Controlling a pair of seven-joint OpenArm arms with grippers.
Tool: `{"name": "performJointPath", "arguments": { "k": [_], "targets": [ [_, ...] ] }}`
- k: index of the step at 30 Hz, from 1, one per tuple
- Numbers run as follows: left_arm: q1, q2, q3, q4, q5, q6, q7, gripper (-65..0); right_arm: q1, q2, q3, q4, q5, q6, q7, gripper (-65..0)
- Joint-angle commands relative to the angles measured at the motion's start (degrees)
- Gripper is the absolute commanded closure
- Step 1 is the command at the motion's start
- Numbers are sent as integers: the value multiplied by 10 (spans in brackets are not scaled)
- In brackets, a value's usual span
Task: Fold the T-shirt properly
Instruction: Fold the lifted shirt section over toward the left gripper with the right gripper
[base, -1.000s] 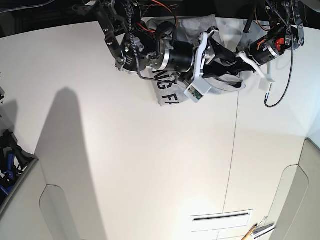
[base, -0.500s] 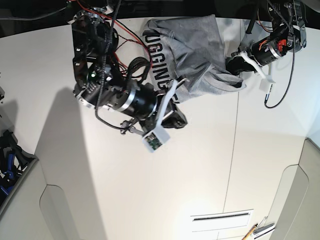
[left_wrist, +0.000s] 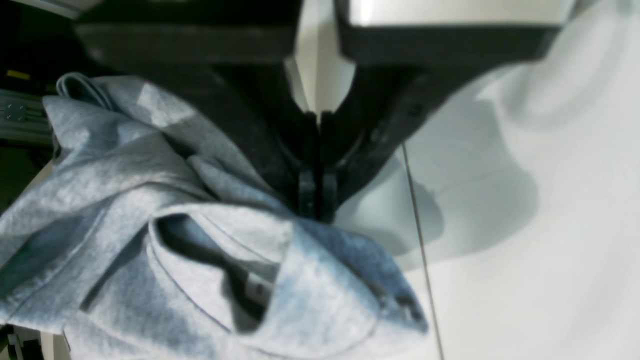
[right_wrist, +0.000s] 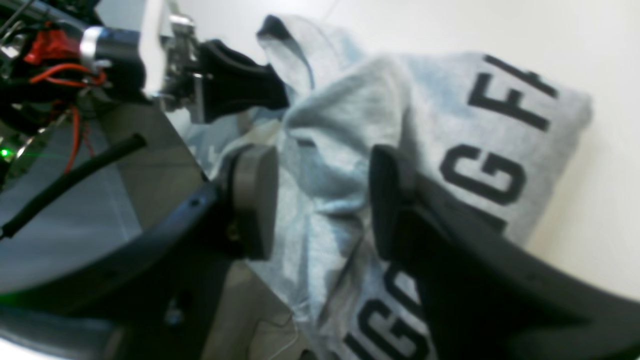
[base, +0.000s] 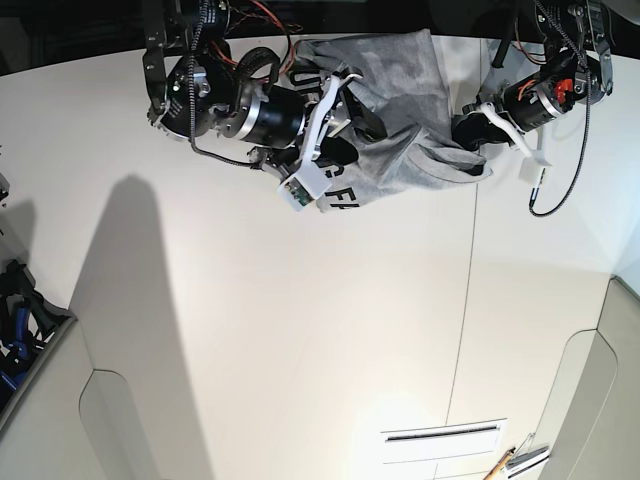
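Grey cloth pinched tight between shut left fingers (left_wrist: 314, 192), likely anchoring that bunched corner while the other arm reaches in. Right fingers (right_wrist: 252, 200) spread apart, straddling a raised ridge of the shirt (base: 400, 110) without closing on it, apparently lining up a 2nd hold. Shirt crumpled at the far table (base: 330, 340) edge, lettering up, part spilling past the rim. Plenty of bare white surface nearer the camera for spreading flat.

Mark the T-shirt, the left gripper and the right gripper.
T-shirt (base: 400, 80): base view, plain grey cloth above the lettering.
Left gripper (left_wrist: 315, 197): left wrist view, shut fingertips pinching the cloth.
Right gripper (right_wrist: 322, 200): right wrist view, gap between the open pads, over the cloth.
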Motion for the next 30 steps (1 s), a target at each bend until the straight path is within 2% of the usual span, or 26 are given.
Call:
{"name": "performJointPath", "arguments": {
  "k": [1,5,7,9,11,12,18,23,24,26,27,28,30],
  "targets": [
    [2,-6,-1,3,16,4,9,0,4,-3,-4,1,8,3,10,-297],
    [2,-6,-1,3,16,4,9,0,5,-3,-16,-32,9,3,23,-296],
    [2,-6,-1,3,16,4,9,0,8,-3,-28,-47,9,3,24,-267],
    [2,-6,-1,3,15,4,9,0,12,-3,-43,-53,9,3,24,-165],
    [2,-6,-1,3,16,4,9,0,14,-3,-58,-52,17,3,24,-19],
    [2,-6,-1,3,16,4,9,0,14,-3,-66,-52,24,3,24,0],
    [2,-6,-1,3,16,4,9,0,14,-3,-130,-52,42,22,19,0],
    [2,-6,-1,3,16,4,9,0,14,-13,-156,-45,-7,17,19,0],
    [2,-6,-1,3,16,4,9,0,14,-13,-156,-37,-14,18,19,-43],
    [2,-6,-1,3,16,4,9,0,14,-13,-155,-14,-32,18,20,-228],
    [2,-6,-1,3,16,4,9,0,14,-13,-155,2,-46,18,21,-298],
    [2,-6,-1,3,16,4,9,0,14,-12,-155,18,-61,17,21,-343],
    [2,-6,-1,3,16,4,9,0,14,-12,-152,49,-96,8,39,-354]
  ]
}}
